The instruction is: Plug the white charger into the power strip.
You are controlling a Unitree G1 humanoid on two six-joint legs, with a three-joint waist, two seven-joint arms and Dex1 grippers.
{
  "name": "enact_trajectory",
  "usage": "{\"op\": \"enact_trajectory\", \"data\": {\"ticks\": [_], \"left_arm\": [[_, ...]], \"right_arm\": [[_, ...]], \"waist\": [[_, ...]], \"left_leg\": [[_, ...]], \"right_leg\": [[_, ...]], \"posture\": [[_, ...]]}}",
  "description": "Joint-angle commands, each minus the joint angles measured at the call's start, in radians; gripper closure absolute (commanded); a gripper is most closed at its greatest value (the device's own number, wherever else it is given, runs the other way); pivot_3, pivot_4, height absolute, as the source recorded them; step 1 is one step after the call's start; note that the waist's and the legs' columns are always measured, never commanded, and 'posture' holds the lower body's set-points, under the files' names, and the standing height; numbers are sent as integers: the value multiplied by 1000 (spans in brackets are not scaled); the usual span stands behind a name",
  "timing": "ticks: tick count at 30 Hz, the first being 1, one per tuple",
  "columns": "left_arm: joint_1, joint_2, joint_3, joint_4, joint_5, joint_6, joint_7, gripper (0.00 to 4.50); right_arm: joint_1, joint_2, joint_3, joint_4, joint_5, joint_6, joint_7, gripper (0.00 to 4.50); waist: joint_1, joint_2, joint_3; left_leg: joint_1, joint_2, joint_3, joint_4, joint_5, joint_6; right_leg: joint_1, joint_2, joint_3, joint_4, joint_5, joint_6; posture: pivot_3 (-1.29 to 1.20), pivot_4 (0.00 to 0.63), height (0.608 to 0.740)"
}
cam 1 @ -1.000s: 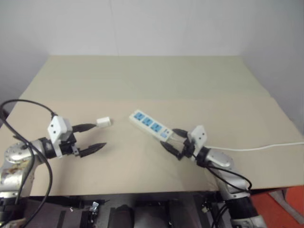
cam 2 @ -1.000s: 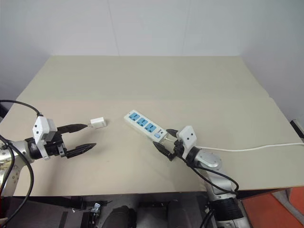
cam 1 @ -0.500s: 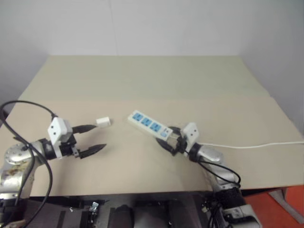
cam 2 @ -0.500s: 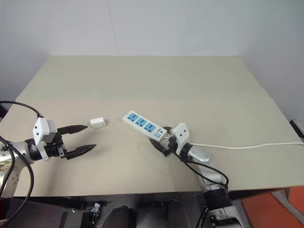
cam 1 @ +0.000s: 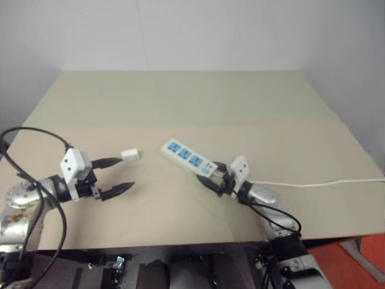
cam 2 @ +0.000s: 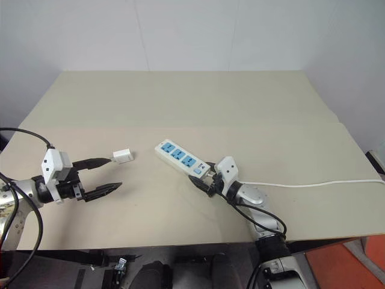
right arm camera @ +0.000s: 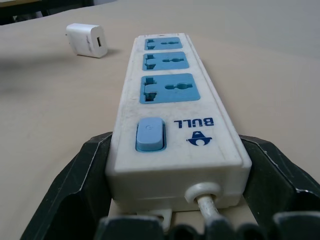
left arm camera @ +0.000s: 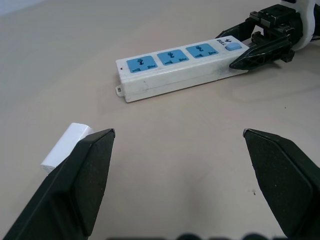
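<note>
The power strip [cam 1: 187,158] lies slantwise in the middle of the table, with three blue sockets and a blue switch [right arm camera: 149,134] at its near end. My right gripper [cam 1: 209,173] is at that switch end, one black finger [right arm camera: 85,170] pressed on each side of the strip. The white charger [cam 1: 130,155] lies on the table to the left of the strip. My left gripper [cam 1: 125,173] hovers open just before the charger. Its upper fingertip [left arm camera: 95,160] is close beside the charger [left arm camera: 65,147], and nothing is between the fingers.
The strip's thin white cord [cam 1: 319,183] runs right along the table to its edge. Bare beige tabletop [cam 1: 180,102] stretches behind both things. The table's front edge [cam 1: 180,238] is close below both arms.
My right gripper has moved forward and left onto the strip's switch end, and its fingers have closed against the sides. The strip shifted slightly left. The left gripper and charger stayed put.
</note>
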Motion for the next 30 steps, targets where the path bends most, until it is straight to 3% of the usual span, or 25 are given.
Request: {"op": "enact_trajectory", "data": {"ticks": [1,5,9,12,16,20,30], "left_arm": [[-29,-11,15,-38,2,7,54,0],[-96,-9,-35,-79,145,28,229,0],[-337,140,-166,-35,162,227,107,0],[-585,186,-339,71,238,364,16,0],[-911,140,-606,315,414,461,-128,0],[-1088,49,-779,561,574,409,-206,0],[-1215,-149,-856,1035,746,219,-228,0]], "right_arm": [[-17,14,4,3,9,-25,9,1064],[-14,11,6,3,11,-33,26,1064],[-20,7,13,16,6,-33,46,1064],[-35,11,18,36,0,-37,53,1064],[-48,18,28,62,-13,-45,57,1064],[-46,22,33,71,-21,-52,47,1064],[-23,32,29,63,-31,-62,3,1064]], "waist": [[1,0,0],[3,0,0],[4,-4,1],[1,-3,1],[-3,-4,1],[-18,-4,1],[-20,-4,1]], "left_leg": [[0,0,0,0,0,0],[0,0,0,0,0,0],[0,0,-1,0,0,0],[0,0,-1,0,0,0],[0,-1,-1,0,0,0],[0,-1,-2,-1,0,0],[-2,-1,-2,0,0,1]], "right_leg": [[0,0,0,0,0,0],[0,0,0,0,0,0],[0,1,-1,1,0,0],[1,1,0,0,0,0],[1,2,0,0,0,1],[0,3,1,0,-2,3],[-1,2,1,1,-2,2]], "posture": [[0,150,740],[0,150,740],[0,150,740],[0,150,740],[0,150,740],[0,150,740],[0,150,740]]}}
